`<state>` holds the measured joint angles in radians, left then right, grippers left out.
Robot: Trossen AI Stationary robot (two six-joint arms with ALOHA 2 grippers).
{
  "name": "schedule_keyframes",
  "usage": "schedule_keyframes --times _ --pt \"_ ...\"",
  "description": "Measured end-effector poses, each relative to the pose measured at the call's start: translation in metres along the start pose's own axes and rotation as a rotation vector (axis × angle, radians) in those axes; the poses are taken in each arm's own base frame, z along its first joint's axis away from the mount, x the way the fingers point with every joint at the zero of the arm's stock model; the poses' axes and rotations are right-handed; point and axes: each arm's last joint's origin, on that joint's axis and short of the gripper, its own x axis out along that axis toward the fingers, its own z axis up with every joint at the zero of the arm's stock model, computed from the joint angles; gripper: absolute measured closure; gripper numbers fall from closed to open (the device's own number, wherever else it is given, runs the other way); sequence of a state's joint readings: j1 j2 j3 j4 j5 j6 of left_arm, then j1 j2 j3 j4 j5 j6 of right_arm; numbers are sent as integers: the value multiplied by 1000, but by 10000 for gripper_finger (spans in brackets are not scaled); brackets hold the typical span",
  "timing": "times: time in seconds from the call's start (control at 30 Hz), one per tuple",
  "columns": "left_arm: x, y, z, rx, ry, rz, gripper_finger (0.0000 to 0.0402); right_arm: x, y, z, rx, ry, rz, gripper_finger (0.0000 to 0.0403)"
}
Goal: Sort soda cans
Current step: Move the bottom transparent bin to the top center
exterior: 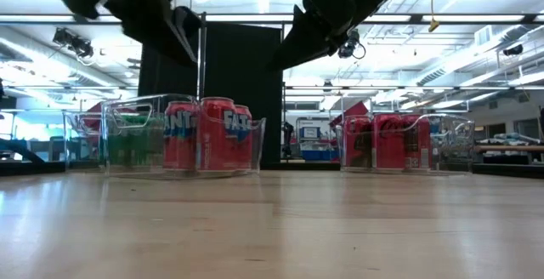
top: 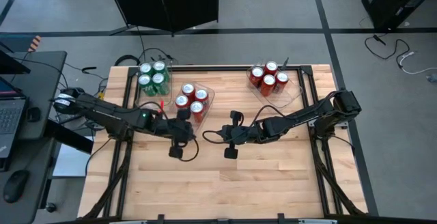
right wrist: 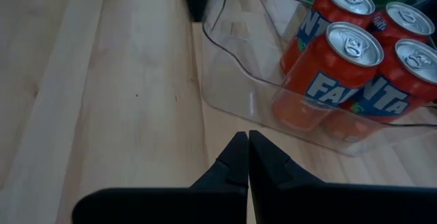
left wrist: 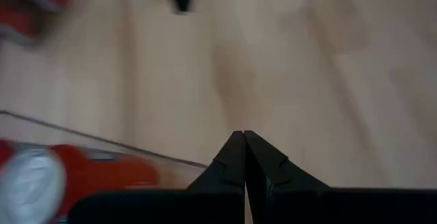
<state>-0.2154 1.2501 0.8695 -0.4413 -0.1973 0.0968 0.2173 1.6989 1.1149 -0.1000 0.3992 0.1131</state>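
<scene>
The pale wooden slatted table (top: 225,183) in its dark metal frame carries three clear rectangular plastic trays along its far edge. Taking the middle clear tray (top: 206,104) as the landmark: it holds four red soda cans (top: 190,99) with silver tops, standing upright and packed in a square; the right wrist view reads "Fanta" on their blue labels. Just beside it, toward the table's far left corner, another clear tray (top: 167,82) holds four green soda cans (top: 153,76), also upright. Well apart from the middle tray, toward the far right corner, the third clear tray (top: 293,91) holds four more red cans (top: 269,78).

Both dark arms reach in low over the table's middle. The left tool (top: 176,152) hangs just in front of the middle tray, its fingers pressed together and holding nothing. The right tool (top: 229,154) hangs near it, farther to the tray's right and front, fingers likewise pressed together on nothing.
</scene>
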Motion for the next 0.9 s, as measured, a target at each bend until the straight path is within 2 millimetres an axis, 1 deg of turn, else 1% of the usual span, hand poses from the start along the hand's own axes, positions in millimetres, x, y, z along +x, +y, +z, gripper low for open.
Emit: schedule_keyframes --times 0.1,0.2,0.27,0.4,0.57,0.77,0.9 --pt "-2 -4 -3 -14 42 -69 401 0 0 0 0 1 0 403" --pt "5 -5 -10 -29 133 -39 401 0 0 0 4 2 0 403" --pt "12 -6 -15 -28 194 -16 401 0 0 -1 8 5 -1 403" --pt "29 -10 -18 2 253 -8 401 0 0 -1 10 14 -2 403" --pt "49 -10 -22 44 296 51 401 0 -1 -4 13 41 -9 403" --pt "65 1 -17 19 239 108 401 -3 -2 -10 29 99 -54 403" --pt "69 15 -16 -18 211 140 401 -8 0 -12 30 115 -89 403"
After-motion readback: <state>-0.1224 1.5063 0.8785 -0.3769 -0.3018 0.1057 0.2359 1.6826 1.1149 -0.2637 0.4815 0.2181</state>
